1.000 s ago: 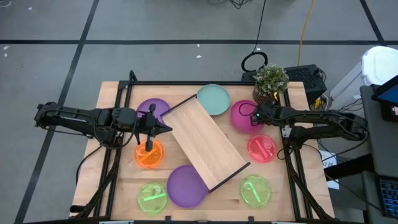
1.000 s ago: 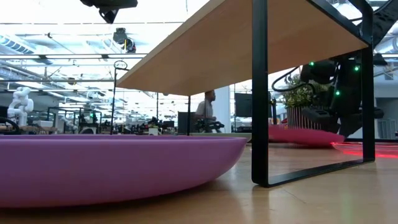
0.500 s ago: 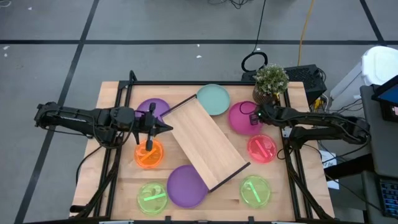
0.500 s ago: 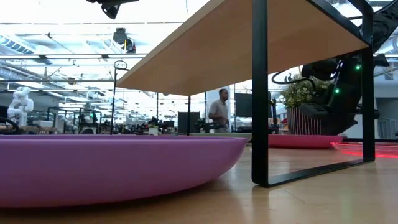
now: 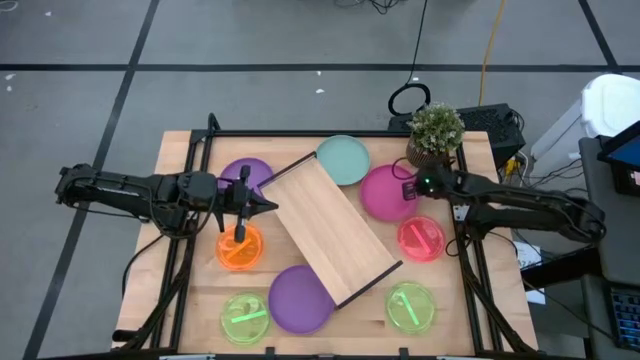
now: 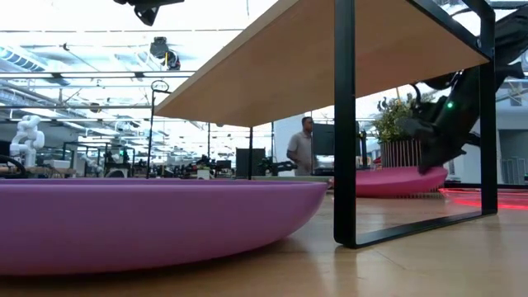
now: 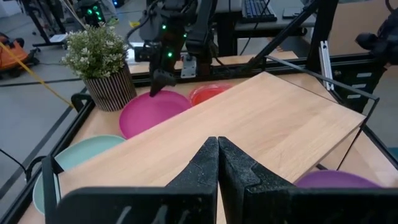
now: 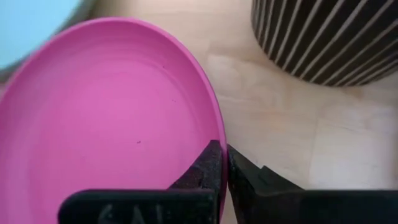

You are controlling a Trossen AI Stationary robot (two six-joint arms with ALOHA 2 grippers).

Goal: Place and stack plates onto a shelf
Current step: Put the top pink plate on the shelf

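Right gripper [image 5: 407, 186] fingers pinched on the rim of the large round magenta plastic plate [image 5: 385, 192], near the tabletop's far right corner, just beside the potted plant in a striped pot [image 5: 436, 132]. Left gripper [image 5: 268, 205] fingers pressed together, holding nothing, at the left long edge of the light wooden shelf board on a black metal frame [image 5: 330, 230], which sits diagonally mid-tabletop. Teal round plate [image 5: 344, 159] at the far edge, touching the shelf's far end. Purple plate [image 5: 245, 176] and translucent orange plate [image 5: 239, 248] under the left arm. Second purple plate [image 5: 298, 298] and two translucent green plates [image 5: 245, 318] [image 5: 411, 306] along the near edge; translucent red plate [image 5: 421, 238] by the right edge
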